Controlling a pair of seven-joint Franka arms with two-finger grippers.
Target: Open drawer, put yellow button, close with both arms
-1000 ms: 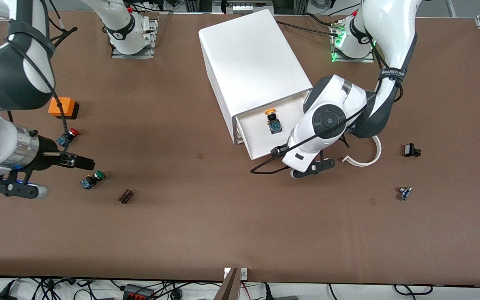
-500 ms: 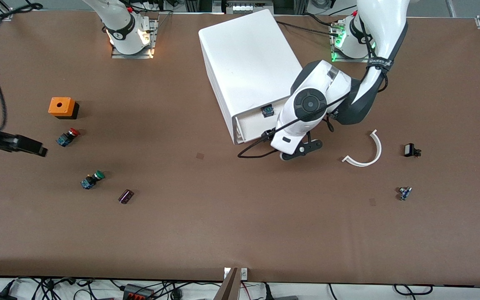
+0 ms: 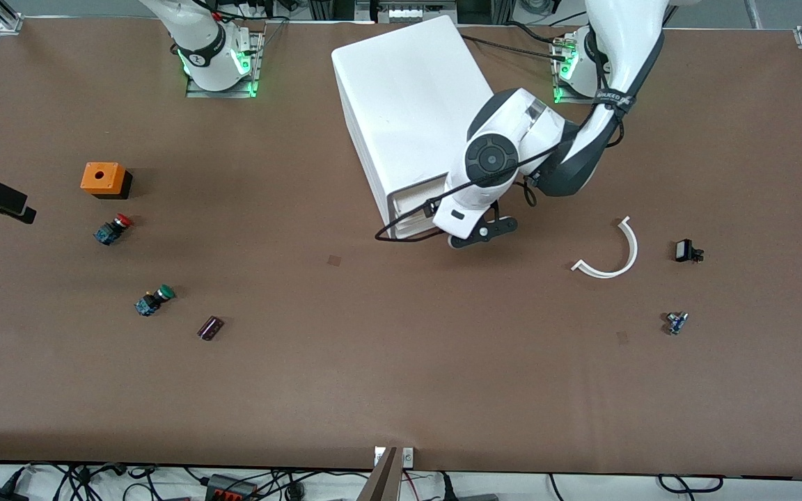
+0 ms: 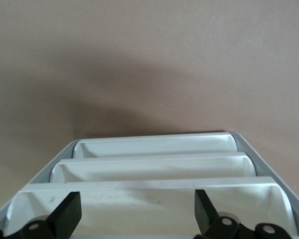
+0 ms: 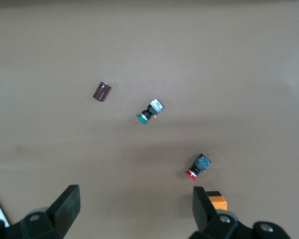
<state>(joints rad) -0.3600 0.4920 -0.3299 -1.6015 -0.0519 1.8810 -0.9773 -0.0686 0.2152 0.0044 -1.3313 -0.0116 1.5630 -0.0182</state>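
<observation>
Left hand (image 4: 134, 219): fingers wide, holding nothing, pressed against the top drawer (image 4: 149, 201) front.
Drawer: pushed in, nearly flush with the cabinet (image 3: 415, 104).
Yellow button: not visible.
Right hand (image 5: 134, 211): wide, empty, high at the counter's (image 3: 401, 376) nine o'clock edge, near the red button (image 5: 198, 167).

Cabinet (image 3: 415, 104) stood mid-bench (image 3: 401, 376), drawer (image 4: 149, 204) topmost of three. Three switches (image 3: 154, 299) lay toward right arm's end; curved strip (image 3: 613, 254) toward left arm's end.
</observation>
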